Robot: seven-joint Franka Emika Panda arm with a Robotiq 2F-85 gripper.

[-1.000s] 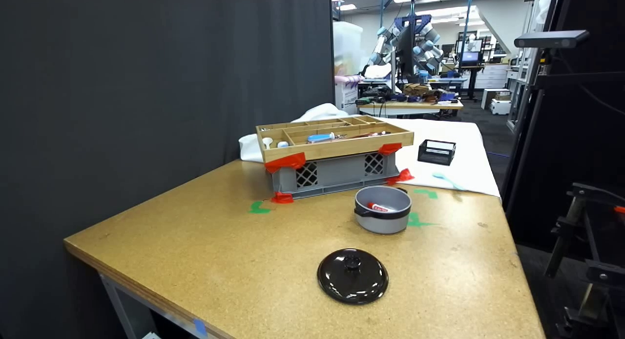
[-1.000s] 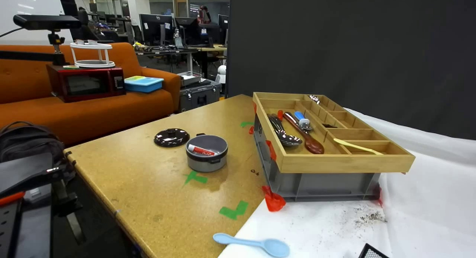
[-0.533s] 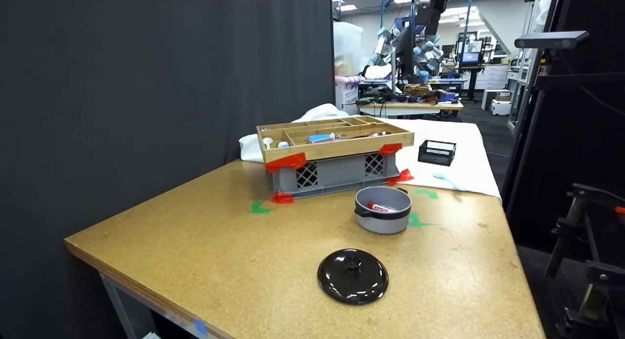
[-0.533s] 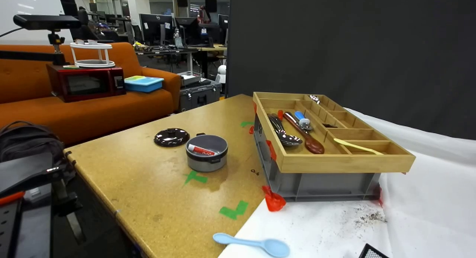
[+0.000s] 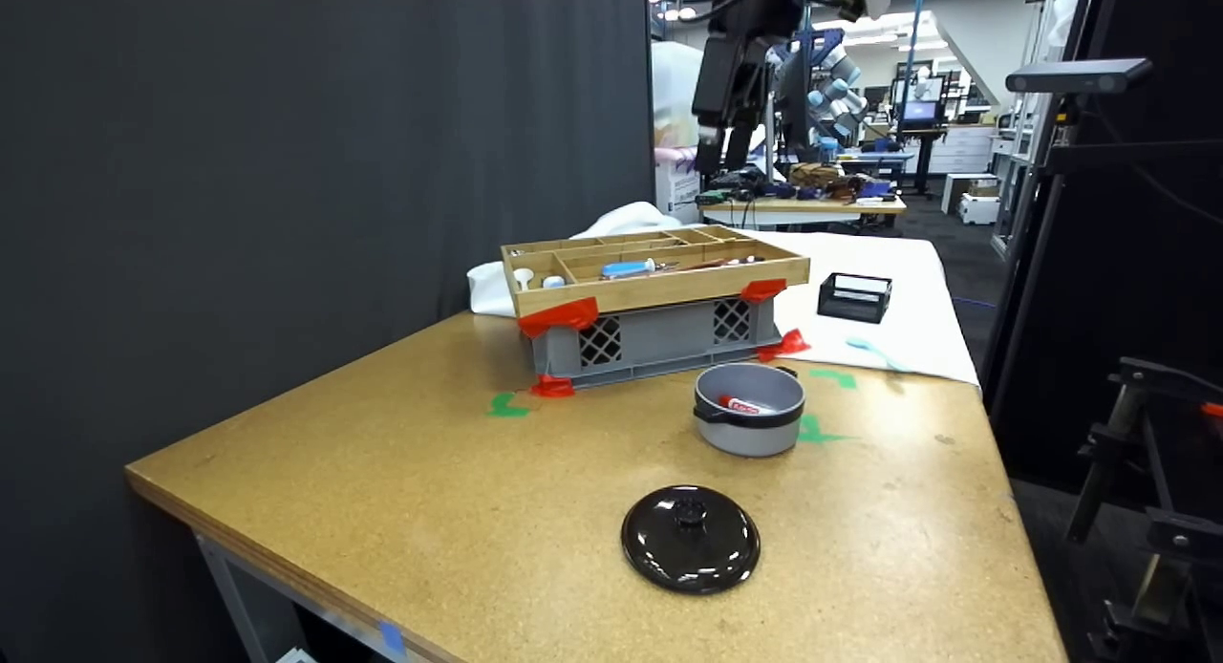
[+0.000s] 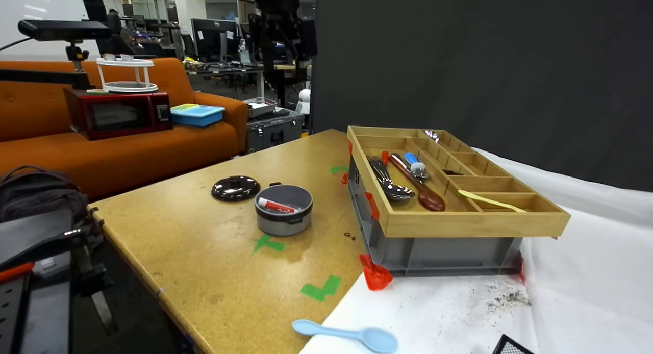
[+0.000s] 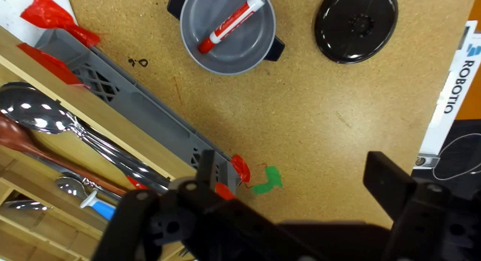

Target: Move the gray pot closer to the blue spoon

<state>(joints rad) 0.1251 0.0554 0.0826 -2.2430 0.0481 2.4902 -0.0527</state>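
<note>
The gray pot (image 5: 750,438) stands upright on the table, uncovered, with a red-and-white marker inside. It also shows in an exterior view (image 6: 283,224) and at the top of the wrist view (image 7: 240,58). The light-blue spoon (image 6: 347,334) lies partly on the white sheet, apart from the pot; it also shows in an exterior view (image 5: 877,354) and is out of the wrist view. My gripper (image 5: 723,155) hangs high above the table, well apart from the pot. In the wrist view my gripper (image 7: 291,159) is open, with nothing between its fingers.
A gray crate (image 6: 454,254) bears a wooden tray (image 6: 474,224) of utensils beside the pot. A black lid (image 5: 690,548) lies on the table (image 5: 459,510) near the pot. A black mesh basket (image 5: 855,302) stands on the white sheet beyond the spoon.
My gripper has come into both exterior views from the top and moved lower. The pot, spoon and lid have not moved.
</note>
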